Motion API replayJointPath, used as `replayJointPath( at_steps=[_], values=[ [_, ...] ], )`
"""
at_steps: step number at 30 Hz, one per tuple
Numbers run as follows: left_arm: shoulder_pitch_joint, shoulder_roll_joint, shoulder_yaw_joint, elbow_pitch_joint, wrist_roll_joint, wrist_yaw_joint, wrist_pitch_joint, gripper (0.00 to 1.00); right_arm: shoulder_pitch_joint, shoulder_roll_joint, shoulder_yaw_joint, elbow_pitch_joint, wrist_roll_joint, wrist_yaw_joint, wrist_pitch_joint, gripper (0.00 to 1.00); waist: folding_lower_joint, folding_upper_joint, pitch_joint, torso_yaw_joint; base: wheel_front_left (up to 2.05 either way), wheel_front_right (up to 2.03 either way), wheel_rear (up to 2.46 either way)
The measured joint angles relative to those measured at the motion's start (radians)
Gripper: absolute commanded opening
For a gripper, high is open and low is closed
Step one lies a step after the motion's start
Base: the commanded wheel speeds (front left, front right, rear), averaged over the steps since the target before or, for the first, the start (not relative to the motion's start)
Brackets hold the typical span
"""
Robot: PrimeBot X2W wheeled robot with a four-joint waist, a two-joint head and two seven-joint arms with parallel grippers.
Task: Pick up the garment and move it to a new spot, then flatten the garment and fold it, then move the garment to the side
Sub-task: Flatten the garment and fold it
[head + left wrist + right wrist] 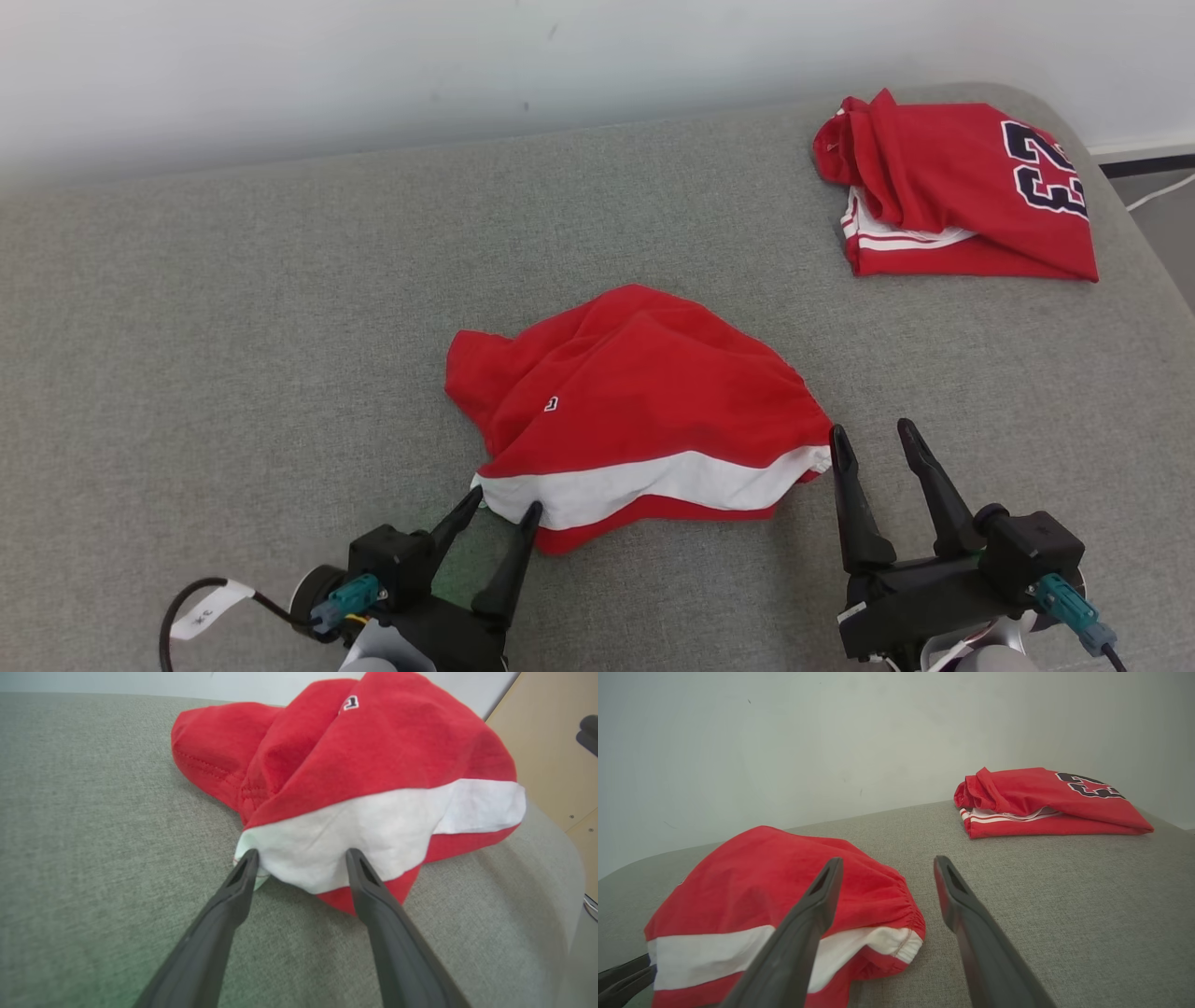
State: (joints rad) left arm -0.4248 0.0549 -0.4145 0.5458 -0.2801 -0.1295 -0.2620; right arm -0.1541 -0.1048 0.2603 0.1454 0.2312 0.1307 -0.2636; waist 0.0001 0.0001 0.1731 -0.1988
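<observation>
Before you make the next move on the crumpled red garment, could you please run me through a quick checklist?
1. Left gripper open: ok.
2. Left fingertips at the white band of the red garment: ok, they sit at its near corner.
3. Right gripper open: ok.
4. Cloth between the right fingers: not ok, they stand just beside the band's right end.
5. Folded jersey apart from the garment: ok, it lies far right on the grey cushion.
6. Garment gripped: not ok, both grippers stand open.
</observation>
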Motion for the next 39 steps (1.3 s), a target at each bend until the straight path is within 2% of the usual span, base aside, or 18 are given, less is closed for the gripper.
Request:
replayJointPath(
  at_steps=[1, 2, 12, 16, 22, 27, 33, 34, 35, 36, 39],
  values=[
    [-0.005, 0.0, 0.001, -0.002, -0.001, 0.0, 0.0, 0.19, 0.0, 0.0, 0.0, 0.0, 0.0, 0.0, 0.0, 1.0, 0.0, 0.0, -0.001, 0.0, 0.0, 0.0, 0.0],
    [-0.008, -0.001, 0.0, -0.002, -0.001, 0.0, 0.0, 0.0, 0.0, 0.001, -0.001, 0.001, -0.001, 0.0, 0.0, 1.0, 0.0, 0.0, -0.002, 0.001, 0.0, 0.0, 0.0],
    [-0.004, -0.002, 0.031, -0.046, 0.022, 0.001, 0.0, 0.0, 0.001, -0.001, -0.004, 0.001, -0.003, 0.0, 0.0, 1.0, -0.0002, 0.0, -0.015, 0.038, 0.0, 0.0, 0.0],
    [0.018, 0.003, 0.067, -0.12, 0.054, 0.026, 0.0, 0.0, 0.005, -0.004, -0.008, 0.0, -0.003, 0.0, 0.0, 1.0, -0.0002, 0.0, -0.026, 0.06, 0.0, 0.0, 0.0],
    [0.098, 0.049, 0.103, -0.268, 0.112, 0.071, 0.0, 0.0, 0.031, -0.012, -0.015, 0.006, -0.003, 0.0, 0.0, 1.0, -0.0002, 0.0, -0.05, 0.106, 0.0, 0.0, 0.0],
    [0.197, 0.074, 0.093, -0.343, 0.123, 0.084, 0.002, 0.0, 0.044, -0.015, -0.012, 0.015, -0.001, 0.0, 0.0, 1.0, -0.0002, -0.0001, -0.076, 0.146, 0.0, 0.0, 0.0],
    [0.28, 0.055, 0.046, -0.329, 0.095, 0.07, 0.014, 0.0, 0.044, -0.018, -0.005, 0.025, 0.006, 0.0, 0.0, 1.0, -0.0002, -0.0001, -0.102, 0.177, 0.0, 0.0, 0.0],
    [0.281, 0.052, 0.04, -0.317, 0.095, 0.07, 0.014, 0.18, 0.044, -0.018, -0.003, 0.026, 0.006, 0.0, 0.0, 1.0, -0.0002, -0.0001, -0.105, 0.179, 0.0, 0.0, 0.0],
    [0.281, 0.047, 0.036, -0.307, 0.093, 0.069, 0.013, 0.87, 0.044, -0.019, -0.002, 0.027, 0.006, 0.0, 0.0, 1.0, -0.0002, -0.0001, -0.108, 0.18, 0.0, 0.0, 0.0],
    [0.281, 0.041, 0.034, -0.298, 0.087, 0.069, 0.013, 1.0, 0.044, -0.02, -0.001, 0.029, 0.007, 0.0, 0.0, 1.0, -0.0002, -0.0001, -0.109, 0.181, 0.0, 0.0, 0.0],
    [0.28, 0.03, 0.026, -0.291, 0.08, 0.07, 0.006, 1.0, 0.044, -0.025, -0.002, 0.03, 0.011, 0.0, 0.0, 1.0, -0.0002, 0.0, -0.112, 0.182, 0.0, 0.0, 0.0]
  ],
)
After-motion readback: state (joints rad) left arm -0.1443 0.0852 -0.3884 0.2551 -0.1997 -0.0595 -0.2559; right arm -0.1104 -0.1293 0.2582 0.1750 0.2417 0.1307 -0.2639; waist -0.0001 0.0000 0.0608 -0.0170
